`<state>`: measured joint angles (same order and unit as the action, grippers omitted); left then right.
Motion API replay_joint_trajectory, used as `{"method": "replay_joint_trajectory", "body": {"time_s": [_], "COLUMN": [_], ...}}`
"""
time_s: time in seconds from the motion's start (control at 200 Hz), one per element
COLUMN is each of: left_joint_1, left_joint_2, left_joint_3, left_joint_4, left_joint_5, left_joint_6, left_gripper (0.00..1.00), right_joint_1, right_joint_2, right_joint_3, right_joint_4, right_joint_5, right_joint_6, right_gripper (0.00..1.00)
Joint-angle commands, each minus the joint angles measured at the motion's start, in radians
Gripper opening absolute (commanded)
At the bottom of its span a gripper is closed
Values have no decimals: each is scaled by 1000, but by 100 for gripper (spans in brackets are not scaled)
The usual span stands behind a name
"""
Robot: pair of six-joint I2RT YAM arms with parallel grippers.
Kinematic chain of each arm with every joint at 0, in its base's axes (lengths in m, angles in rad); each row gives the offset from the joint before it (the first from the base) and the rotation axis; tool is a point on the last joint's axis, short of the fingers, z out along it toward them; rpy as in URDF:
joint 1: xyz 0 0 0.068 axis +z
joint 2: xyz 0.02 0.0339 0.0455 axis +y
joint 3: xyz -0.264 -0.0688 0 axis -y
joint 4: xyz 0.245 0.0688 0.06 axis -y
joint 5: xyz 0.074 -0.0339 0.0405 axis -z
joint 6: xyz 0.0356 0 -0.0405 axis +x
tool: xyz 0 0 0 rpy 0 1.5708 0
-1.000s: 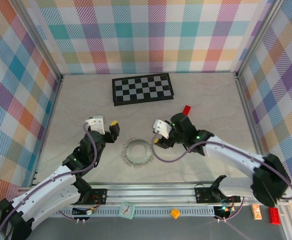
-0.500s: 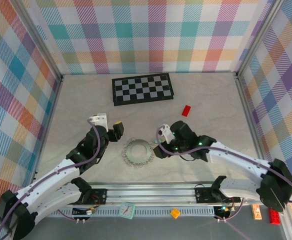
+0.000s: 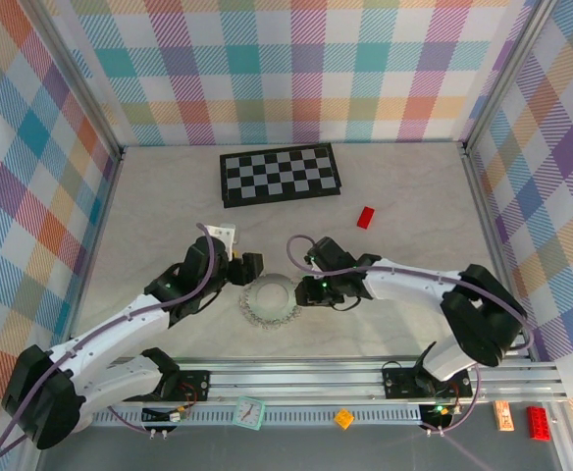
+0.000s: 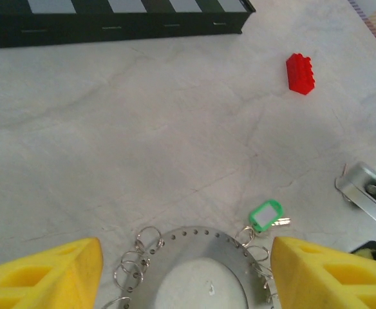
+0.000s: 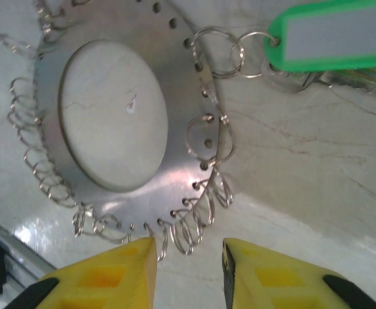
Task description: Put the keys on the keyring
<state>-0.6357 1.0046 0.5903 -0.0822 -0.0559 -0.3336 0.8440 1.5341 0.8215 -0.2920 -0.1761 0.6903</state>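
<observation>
Keyring (image 5: 188, 154): flat on the table (image 3: 414, 196), lower centre of the top view, just above the rail (image 3: 296, 378) at the near edge. Grey disc with a big central hole. Small punched holes and a fringe of wire loops (image 5: 43, 170) run round the rim.

Right gripper (image 5: 188, 257): low at the ring's right rim in the top view. In its wrist view the yellow fingers (image 5: 272, 277) stand a narrow gap apart at the bottom of the frame, with nothing clamped between them. A cluster of rim loops sits just beyond the tips.

Left gripper (image 4: 187, 270): at the ring's upper-left rim in the top view. In its wrist view the fingers are spread wide at the two bottom corners and hold nothing. The ring's far edge lies between them.

Green-headed key (image 4: 266, 215): on the table just beside the ring's rim, upper right of the right wrist frame. A small ring through its head links to a second ring at the rim. The silver blade is short and blurred.

Red block (image 3: 366, 217): right of centre, well apart from the ring.

Chequered board (image 3: 280, 174): upper centre, near the back wall.
</observation>
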Motion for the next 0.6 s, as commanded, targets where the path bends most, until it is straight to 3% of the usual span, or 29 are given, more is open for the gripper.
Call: {"method": "replay_joint_trajectory", "body": {"time_s": [0.0,0.46,0.595], "left_joint_1": [8,8,8], "left_joint_2": [-1,-6,3], "left_joint_3": [19,14,11], "left_joint_4": [-30,-44,-32], "left_joint_5": [47,49,48], "left_joint_6": [-26,-27,-26], "left_gripper": [70,69,69], "right_joint_1": [-1,-2,-2], "right_joint_2": [32,107,128], "right_joint_3": [43,127,137], "right_joint_4": [-15,-129,-144], "right_joint_5": [50,175,124], "right_joint_6": [29,-91,-143], "right_gripper": [31,22,23]}}
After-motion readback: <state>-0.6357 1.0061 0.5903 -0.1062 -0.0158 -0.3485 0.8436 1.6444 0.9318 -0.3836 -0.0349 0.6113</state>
